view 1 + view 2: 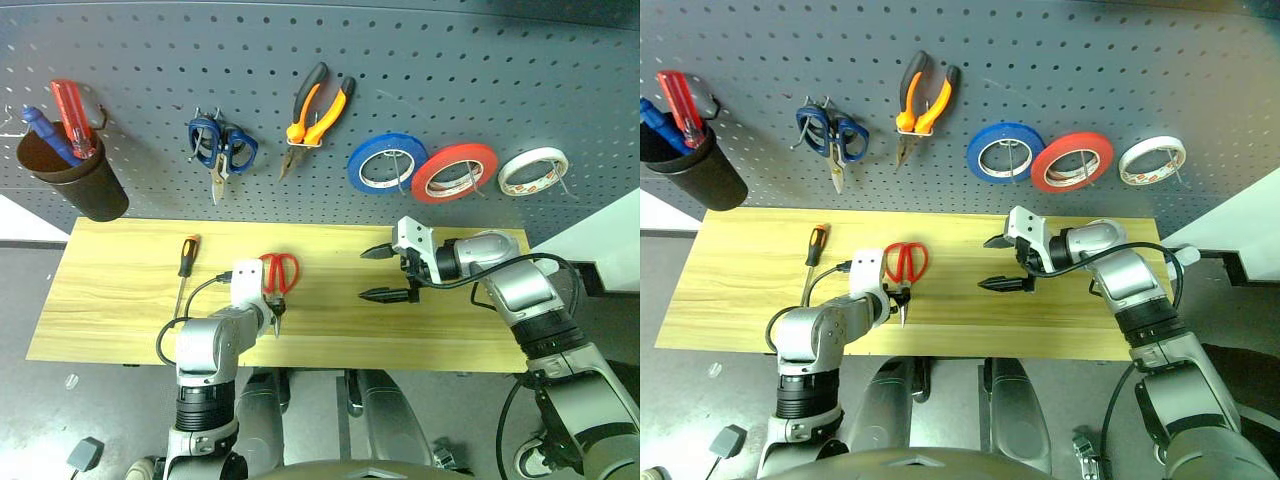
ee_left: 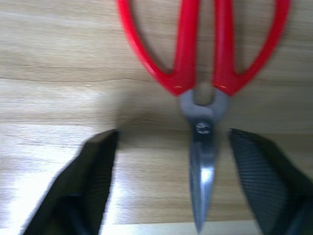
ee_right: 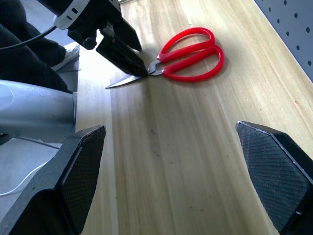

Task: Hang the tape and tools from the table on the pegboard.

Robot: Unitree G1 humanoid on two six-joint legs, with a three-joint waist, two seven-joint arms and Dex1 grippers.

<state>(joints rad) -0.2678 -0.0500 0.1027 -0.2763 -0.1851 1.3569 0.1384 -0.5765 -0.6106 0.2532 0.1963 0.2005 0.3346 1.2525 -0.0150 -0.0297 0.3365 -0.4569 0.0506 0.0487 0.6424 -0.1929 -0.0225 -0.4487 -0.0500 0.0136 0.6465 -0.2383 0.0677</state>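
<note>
Red-handled scissors point(image 1: 280, 270) lie flat on the wooden table point(image 1: 120, 290), handles toward the pegboard point(image 1: 450, 70). My left gripper point(image 1: 273, 318) points down over their blades, open, with one finger point(image 2: 93, 171) on each side of the blade and a gap to both. My right gripper point(image 1: 364, 274) hovers open over the table's middle, aimed left toward the scissors point(image 3: 171, 71), and holds nothing. A slim orange-and-black screwdriver point(image 1: 187, 255) lies on the table to the left. The red tape point(image 1: 470, 152) and the orange-and-black pliers point(image 1: 325, 120) hang on pegboard hooks.
Also on the pegboard are blue-handled scissors point(image 1: 222, 145), a blue roll point(image 1: 360, 165), a white roll point(image 1: 510, 170) and a dark cup point(image 1: 85, 180) at far left holding a clear red screwdriver point(image 1: 72, 115). Bare wood lies between my two grippers.
</note>
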